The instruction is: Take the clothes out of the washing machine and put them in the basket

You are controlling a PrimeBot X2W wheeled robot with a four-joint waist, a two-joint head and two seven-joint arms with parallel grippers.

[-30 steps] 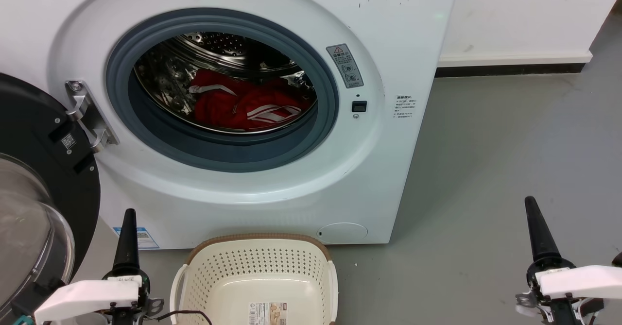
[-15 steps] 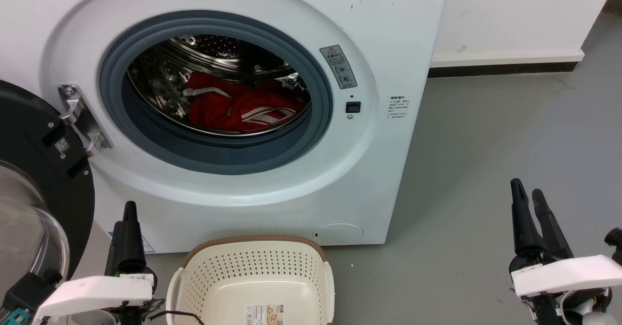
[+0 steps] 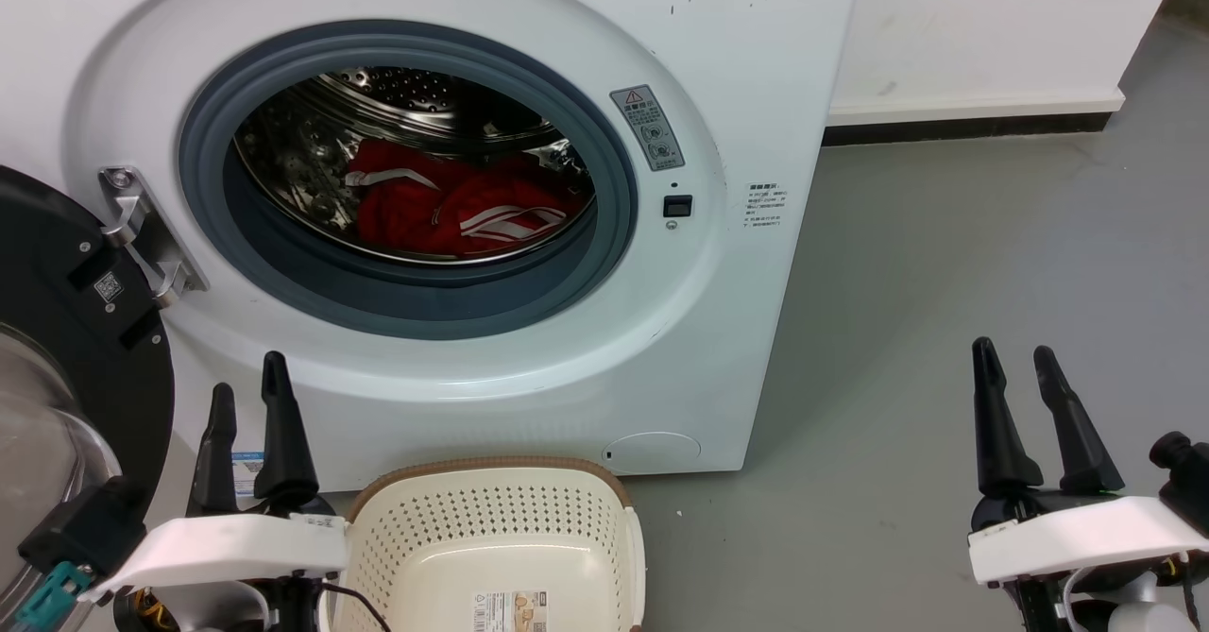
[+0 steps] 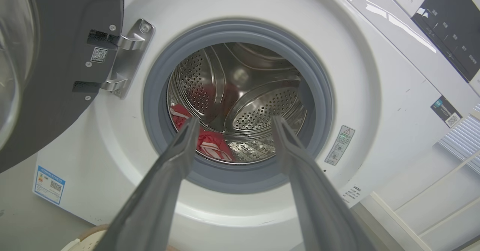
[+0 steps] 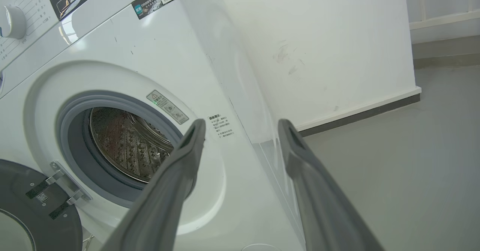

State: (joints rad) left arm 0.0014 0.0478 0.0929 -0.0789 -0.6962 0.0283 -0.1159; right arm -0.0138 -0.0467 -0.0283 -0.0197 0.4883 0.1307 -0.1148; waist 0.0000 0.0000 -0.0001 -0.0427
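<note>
Clothes (image 3: pixel 444 212): a red heap with white stripes on the bottom of the drum (image 3: pixel 397 93), close to its front lip, inside the washing machine (image 3: pixel 529 377).
Clothes, long axis: the heap stretches left to right across the drum floor; the white stripes run mostly the same way, slanting a little.
Clothes, count: two bunches, one left and one right, pressed together; the seam between them is hard to trace.
Washing machine: one, white, with its porthole facing the robot. The door (image 3: pixel 57 264) is swung fully open to the left on its hinge.
Basket (image 3: pixel 491 519): one, cream with a brown rim, upright and mouth up on the floor (image 3: pixel 945 282), just beside the washer's lower front edge. Its broad side lies along that front; the near end is cut off by the head view's bottom edge. A paper label (image 3: pixel 510 608) shows on its base.
Left claw (image 3: pixel 248 377): released, with its two fingers spread and nothing between them. It is low, just left of the basket, and points up toward the porthole; in the left wrist view the fingers frame the drum and the red heap.
Right claw (image 3: pixel 1013 349): released, with its fingers parted and nothing held. It is over the bare floor, well right of the washer and basket.
Claws, count: two, both well apart from the clothes.
</note>
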